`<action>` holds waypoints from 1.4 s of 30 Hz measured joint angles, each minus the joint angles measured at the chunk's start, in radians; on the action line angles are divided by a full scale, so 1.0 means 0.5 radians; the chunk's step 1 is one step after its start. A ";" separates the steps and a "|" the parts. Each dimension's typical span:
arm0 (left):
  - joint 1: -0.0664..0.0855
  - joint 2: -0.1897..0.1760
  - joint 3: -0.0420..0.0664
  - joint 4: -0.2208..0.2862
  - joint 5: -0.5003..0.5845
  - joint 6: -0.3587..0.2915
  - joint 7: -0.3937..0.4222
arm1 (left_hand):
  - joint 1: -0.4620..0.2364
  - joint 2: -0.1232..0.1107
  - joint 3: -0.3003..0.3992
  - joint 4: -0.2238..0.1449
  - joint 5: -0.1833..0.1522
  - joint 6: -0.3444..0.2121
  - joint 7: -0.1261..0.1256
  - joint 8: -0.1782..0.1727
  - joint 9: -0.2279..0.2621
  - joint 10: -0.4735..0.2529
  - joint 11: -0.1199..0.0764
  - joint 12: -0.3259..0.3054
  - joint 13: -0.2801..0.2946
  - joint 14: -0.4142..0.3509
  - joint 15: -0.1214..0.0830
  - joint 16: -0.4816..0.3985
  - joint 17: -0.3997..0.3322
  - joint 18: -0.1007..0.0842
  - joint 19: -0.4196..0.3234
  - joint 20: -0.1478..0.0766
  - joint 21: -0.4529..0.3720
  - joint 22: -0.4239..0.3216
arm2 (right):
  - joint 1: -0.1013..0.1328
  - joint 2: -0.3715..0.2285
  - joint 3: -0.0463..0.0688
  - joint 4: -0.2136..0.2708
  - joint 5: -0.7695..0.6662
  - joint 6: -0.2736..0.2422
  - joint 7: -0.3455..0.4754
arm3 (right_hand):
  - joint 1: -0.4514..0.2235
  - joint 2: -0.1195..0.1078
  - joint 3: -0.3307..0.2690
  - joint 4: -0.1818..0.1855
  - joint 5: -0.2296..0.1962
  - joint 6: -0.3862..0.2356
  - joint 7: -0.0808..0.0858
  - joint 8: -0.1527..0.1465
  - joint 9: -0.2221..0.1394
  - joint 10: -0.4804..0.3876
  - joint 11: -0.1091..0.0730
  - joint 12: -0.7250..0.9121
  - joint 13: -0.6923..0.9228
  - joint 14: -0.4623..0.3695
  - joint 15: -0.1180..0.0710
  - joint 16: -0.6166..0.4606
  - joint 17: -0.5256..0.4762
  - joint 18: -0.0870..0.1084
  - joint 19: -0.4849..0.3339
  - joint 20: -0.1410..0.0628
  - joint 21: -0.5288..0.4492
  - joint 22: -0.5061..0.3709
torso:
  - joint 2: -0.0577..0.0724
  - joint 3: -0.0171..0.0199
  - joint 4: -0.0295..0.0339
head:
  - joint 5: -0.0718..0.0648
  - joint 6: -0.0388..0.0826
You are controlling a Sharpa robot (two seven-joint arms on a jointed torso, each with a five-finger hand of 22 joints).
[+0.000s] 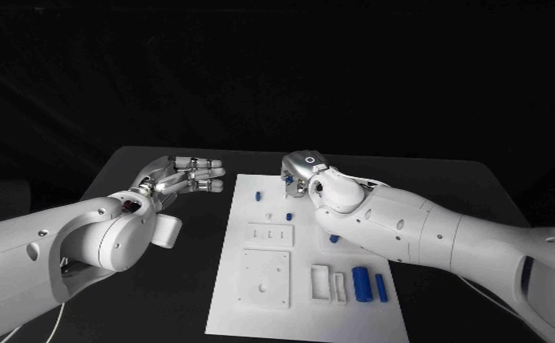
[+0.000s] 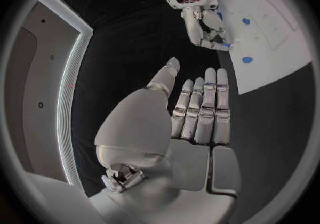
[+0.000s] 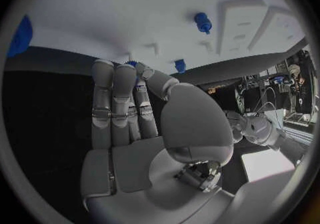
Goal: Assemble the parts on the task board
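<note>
We are looking down at the task board [image 1: 303, 295] lying in the middle of the black table [image 1: 463, 191], with both hands hovering near its far end. The left hand [image 1: 185, 176] is hanging over bare table just beside the board's far left corner; in the left wrist view [image 2: 200, 112] its fingers [image 2: 210, 101] are lying straight and side by side, the thumb standing a little apart, and nothing is sitting in the palm. The right hand [image 1: 303, 173] is reaching over the board's far edge; in its own wrist view [image 3: 127, 112] the fingers [image 3: 106, 96] are stretching out close together toward the board, and something blue [image 3: 133, 65] is peeking out just past the fingertips, but we cannot tell whether the hand is pinching it or merely hovering above it. One blue part [image 1: 257, 195] is sitting just beside the right hand's fingertips, on the side toward the left hand. A smaller blue part is standing on the board just in front of those fingers, and another [image 1: 334, 239] is showing beneath the forearm. Well away from both hands, at the board's near end, two blue cylinders [image 1: 362, 283] are lying side by side next to white raised blocks [image 1: 265, 277].
</note>
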 measured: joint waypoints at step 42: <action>0.000 0.001 0.001 -0.007 -0.001 0.001 -0.001 | 0.000 0.000 0.000 0.000 0.000 0.000 0.000 0.000 0.000 0.000 0.000 0.000 0.001 0.000 0.000 0.000 0.000 0.000 0.000 0.000 0.015 -0.008 | 0.002 0.019 -0.001 -0.083 0.004 0.008 0.007 | -0.004 -0.020 0.013 0.014 -0.004 -0.024 0.018 0.000 -0.009 0.004 -0.033 -0.002 0.002 0.000 0.000 0.000 0.002 -0.002 0.014 0.015 -0.086 0.046 | 0.024 -0.0025 0.011 | -0.002 0.008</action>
